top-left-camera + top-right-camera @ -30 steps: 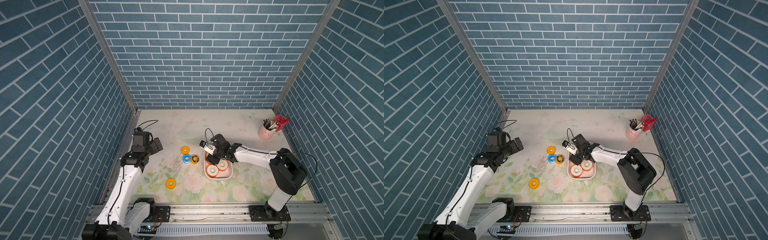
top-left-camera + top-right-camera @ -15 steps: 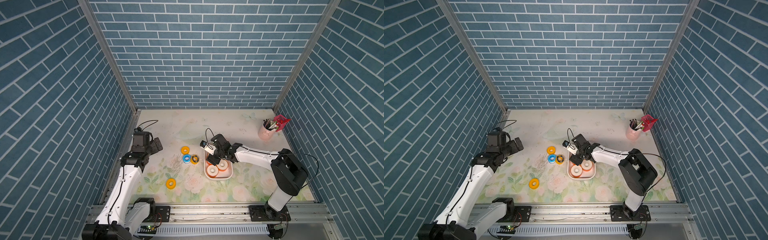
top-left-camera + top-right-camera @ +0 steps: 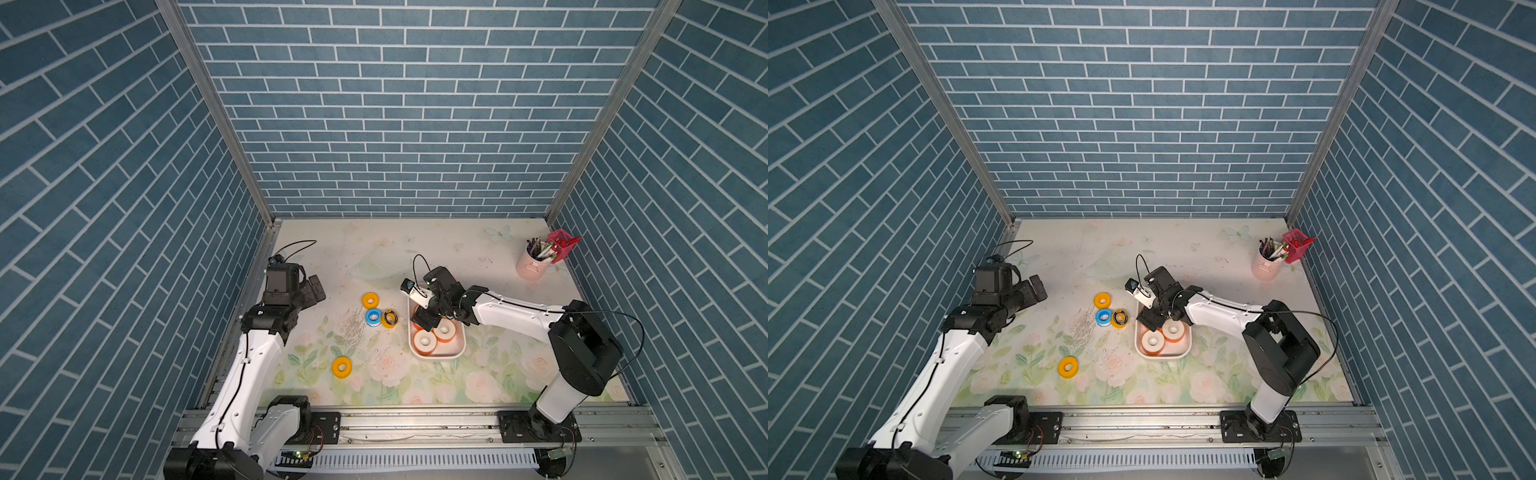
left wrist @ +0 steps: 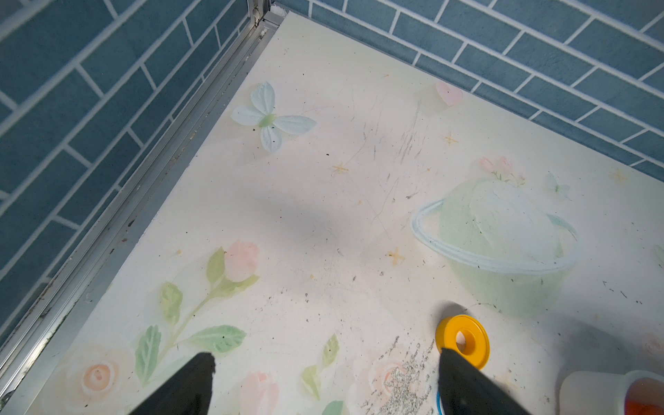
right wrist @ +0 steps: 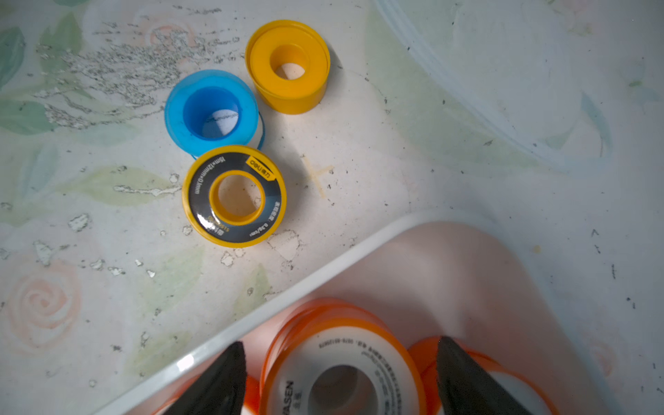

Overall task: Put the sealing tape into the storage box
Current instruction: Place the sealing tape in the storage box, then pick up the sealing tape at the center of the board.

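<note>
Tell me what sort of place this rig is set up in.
Probably a staged robot test cell: blue brick-print wall panels, a floral-print tabletop, and an aluminium mounting rail along the front.

The black-and-yellow tape roll [image 5: 234,196] bore the brand "deli" on a small yellow tag. Along its black ring I could make out "15m×12mm×0.1mm"; the rest of its small print was too fine to read. The orange tape roll [image 5: 341,373] showed the letters "ASEN" on its white face, the word's start cut off, and its curved lines of tiny print were unreadable.
</note>
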`<action>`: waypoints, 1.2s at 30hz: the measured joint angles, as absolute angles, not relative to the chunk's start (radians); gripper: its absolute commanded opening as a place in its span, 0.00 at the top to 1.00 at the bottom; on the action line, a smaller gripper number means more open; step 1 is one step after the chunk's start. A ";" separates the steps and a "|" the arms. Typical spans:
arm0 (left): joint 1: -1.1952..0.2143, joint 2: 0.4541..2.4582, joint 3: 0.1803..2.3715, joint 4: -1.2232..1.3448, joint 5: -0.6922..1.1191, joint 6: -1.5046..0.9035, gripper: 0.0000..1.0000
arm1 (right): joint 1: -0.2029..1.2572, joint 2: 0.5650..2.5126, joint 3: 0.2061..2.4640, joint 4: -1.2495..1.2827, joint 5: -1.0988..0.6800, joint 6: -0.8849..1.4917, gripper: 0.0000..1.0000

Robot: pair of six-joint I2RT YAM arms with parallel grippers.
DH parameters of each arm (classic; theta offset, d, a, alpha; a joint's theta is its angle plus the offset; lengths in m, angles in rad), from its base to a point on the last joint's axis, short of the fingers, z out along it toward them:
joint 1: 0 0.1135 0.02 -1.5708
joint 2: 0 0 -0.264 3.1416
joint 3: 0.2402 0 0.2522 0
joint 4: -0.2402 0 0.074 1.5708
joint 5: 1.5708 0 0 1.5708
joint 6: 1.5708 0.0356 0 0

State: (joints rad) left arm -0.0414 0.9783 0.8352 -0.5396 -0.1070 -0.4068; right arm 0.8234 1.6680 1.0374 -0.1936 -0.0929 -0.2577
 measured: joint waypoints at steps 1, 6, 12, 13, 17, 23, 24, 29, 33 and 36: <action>-0.041 0.978 0.835 -0.540 -0.107 -0.407 0.00 | 0.823 1.660 1.036 -0.190 -0.091 -0.255 0.16; -0.041 0.978 0.835 -0.539 -0.104 -0.406 0.00 | 0.824 1.594 1.001 -0.138 -0.042 -0.212 0.17; -0.047 0.978 0.835 -0.528 -0.052 -0.395 0.00 | 0.823 1.424 0.895 -0.028 0.076 -0.130 0.17; -0.052 0.978 0.835 -0.526 -0.041 -0.396 0.00 | 0.823 1.390 0.875 -0.012 0.098 -0.116 0.17; -0.120 0.987 0.837 -0.511 -0.019 -0.414 0.00 | 0.822 1.274 0.785 0.065 0.190 -0.054 0.17; -0.359 1.140 0.877 -0.458 -0.067 -0.475 0.00 | 0.821 1.129 0.592 0.152 0.327 0.032 0.17; -0.393 1.180 0.883 -0.448 -0.075 -0.485 0.00 | 0.820 1.106 0.556 0.159 0.348 0.048 0.17; -0.490 1.358 0.928 -0.413 -0.115 -0.522 0.00 | 0.819 1.020 0.435 0.175 0.409 0.111 0.17; -0.528 1.491 0.974 -0.385 -0.137 -0.541 0.00 | 0.819 0.972 0.378 0.188 0.439 0.154 0.17; -0.543 1.571 0.994 -0.366 -0.146 -0.550 0.00 | 0.819 0.942 0.354 0.190 0.460 0.178 0.17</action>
